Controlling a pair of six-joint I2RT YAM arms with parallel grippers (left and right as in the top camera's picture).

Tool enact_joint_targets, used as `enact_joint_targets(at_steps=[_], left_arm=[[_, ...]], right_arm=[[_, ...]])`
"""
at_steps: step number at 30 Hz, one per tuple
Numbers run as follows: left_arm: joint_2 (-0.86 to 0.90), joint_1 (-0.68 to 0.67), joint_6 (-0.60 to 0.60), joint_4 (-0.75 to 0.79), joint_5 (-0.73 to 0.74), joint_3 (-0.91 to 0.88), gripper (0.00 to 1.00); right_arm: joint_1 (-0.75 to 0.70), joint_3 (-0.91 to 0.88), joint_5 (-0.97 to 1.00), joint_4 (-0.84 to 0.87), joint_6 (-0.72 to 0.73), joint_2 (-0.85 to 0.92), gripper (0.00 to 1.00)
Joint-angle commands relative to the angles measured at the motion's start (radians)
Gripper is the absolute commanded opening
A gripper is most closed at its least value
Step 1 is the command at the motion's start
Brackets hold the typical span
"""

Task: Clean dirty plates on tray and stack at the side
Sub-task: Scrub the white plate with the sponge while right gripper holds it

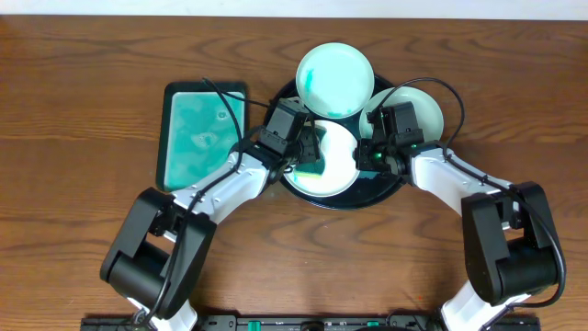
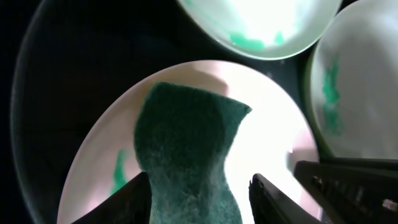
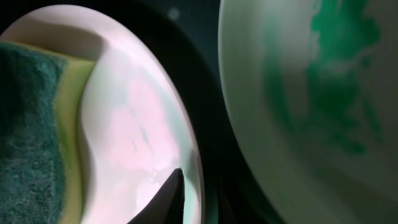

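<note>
**Scrubbing the near plate**
Left pincer (image 2: 199,200) clamps the sponge (image 2: 186,143) onto the plate (image 2: 273,143) beneath it, in the tray (image 2: 62,87). Right pincer (image 1: 372,154), grip unclear, meets its rim, likely steadying. Other plates (image 1: 334,81) wait beyond.

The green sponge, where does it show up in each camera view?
Overhead: sponge centre, on the left half of the front plate.
Left wrist: sponge bottom centre, pinched in the left hand.
Right wrist: sponge at the left edge.
Shared landmark: the front plate under it.

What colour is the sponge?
The sponge is dark green with a yellow layer, clearest from the right wrist.
</note>
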Motion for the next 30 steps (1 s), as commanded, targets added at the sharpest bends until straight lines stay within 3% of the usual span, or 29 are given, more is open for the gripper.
enact_joint_targets(at_steps=[1, 9, 19, 22, 27, 30], left_arm=[[0.043, 0.003, 0.025, 0.003, -0.058, 0.023, 0.51], [0.071, -0.005, 0.051, 0.0, -0.062, 0.023, 0.4], [0.071, -0.043, 0.052, 0.01, -0.056, 0.023, 0.47], [0.071, -0.045, 0.074, 0.001, -0.068, 0.023, 0.38], [0.071, -0.044, 0.077, -0.025, -0.133, 0.023, 0.1], [0.071, -0.044, 0.076, -0.027, -0.14, 0.023, 0.07]], right_arm=[[0.011, 0.014, 0.009, -0.005, -0.005, 0.009, 0.16], [0.011, 0.014, 0.009, -0.021, -0.005, 0.009, 0.16], [0.011, 0.014, 0.009, -0.022, -0.005, 0.009, 0.16], [0.011, 0.014, 0.009, -0.021, -0.005, 0.009, 0.16], [0.011, 0.014, 0.009, -0.022, -0.006, 0.009, 0.16], [0.011, 0.014, 0.009, -0.022, -0.005, 0.009, 0.16]])
